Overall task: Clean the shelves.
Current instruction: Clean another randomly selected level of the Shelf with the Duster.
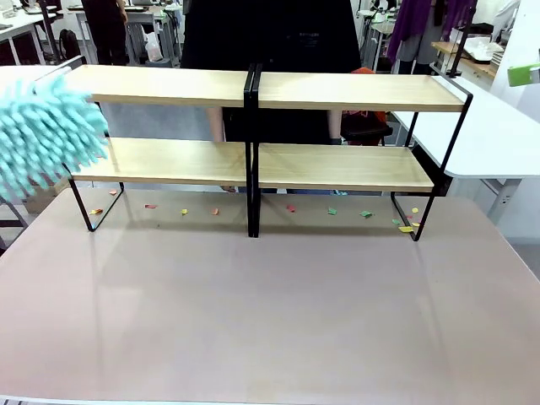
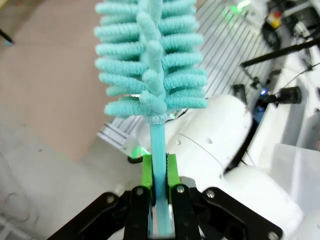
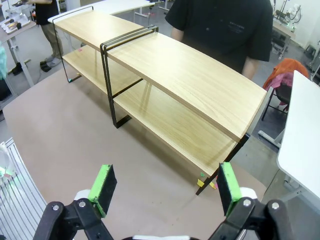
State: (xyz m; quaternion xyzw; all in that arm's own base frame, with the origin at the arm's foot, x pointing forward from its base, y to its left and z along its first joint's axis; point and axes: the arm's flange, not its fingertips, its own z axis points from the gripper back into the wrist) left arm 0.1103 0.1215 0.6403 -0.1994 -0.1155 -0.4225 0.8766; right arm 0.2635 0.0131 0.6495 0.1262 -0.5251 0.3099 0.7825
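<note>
The shelves are two joined two-tier racks of light wood in thin black frames, standing across the far half of the table; they also show in the right wrist view as the shelves. A fluffy teal duster hangs at the picture's left edge, level with the left end of the racks. My left gripper is shut on the duster's teal handle, with the duster head pointing away from the wrist. My right gripper is open and holds nothing, hovering above the table near the racks' right end.
Small coloured paper scraps lie on the beige tabletop under the racks. A person in a black shirt stands behind the shelves. A white table stands at the right.
</note>
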